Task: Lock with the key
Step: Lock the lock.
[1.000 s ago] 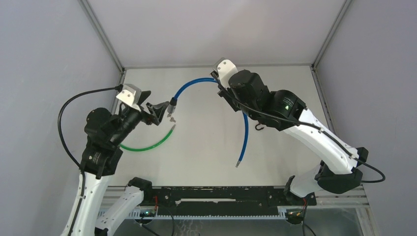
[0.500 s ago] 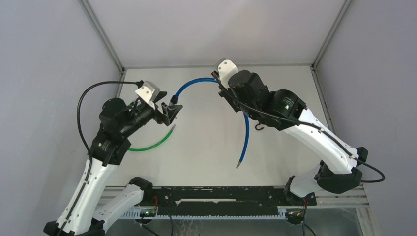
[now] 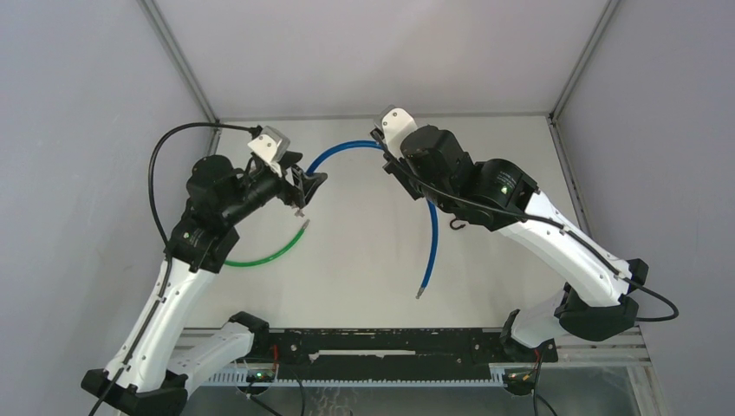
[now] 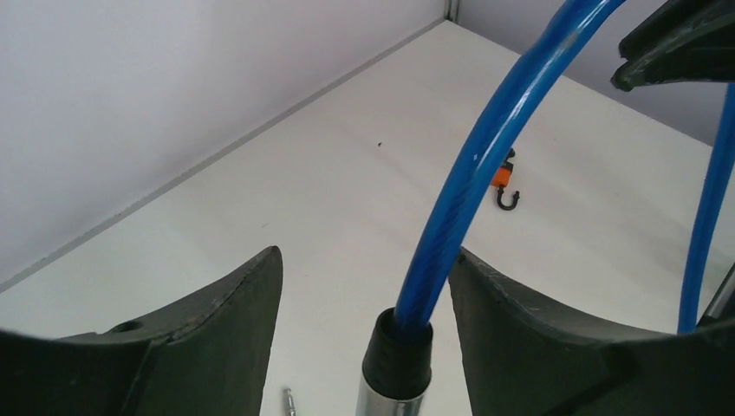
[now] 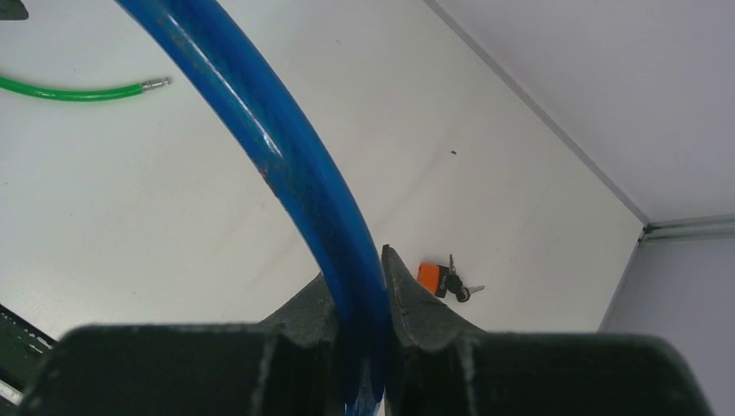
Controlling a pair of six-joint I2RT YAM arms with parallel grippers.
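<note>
A blue cable [image 3: 432, 227] arcs across the table. My right gripper [image 3: 387, 161] is shut on its upper stretch, and in the right wrist view the cable [image 5: 286, 156] runs down between the closed fingers [image 5: 407, 303]. My left gripper [image 3: 305, 185] is open around the cable's left end. In the left wrist view the black-and-metal end piece [image 4: 397, 357] stands between the two spread fingers [image 4: 217, 321], with a gap on either side. A small orange padlock [image 5: 431, 277] with the key [image 5: 461, 289] lies on the table to the right, also seen as the padlock [image 4: 503, 177].
A green cable [image 3: 260, 256] lies on the table below the left gripper, its metal tip [image 5: 156, 84] pointing right. That tip lies under the left fingers. Grey walls close in the table on three sides.
The left arm has swung up and to the right, bringing its open jaws around the blue cable's left end. The right arm holds the cable in the same place.
</note>
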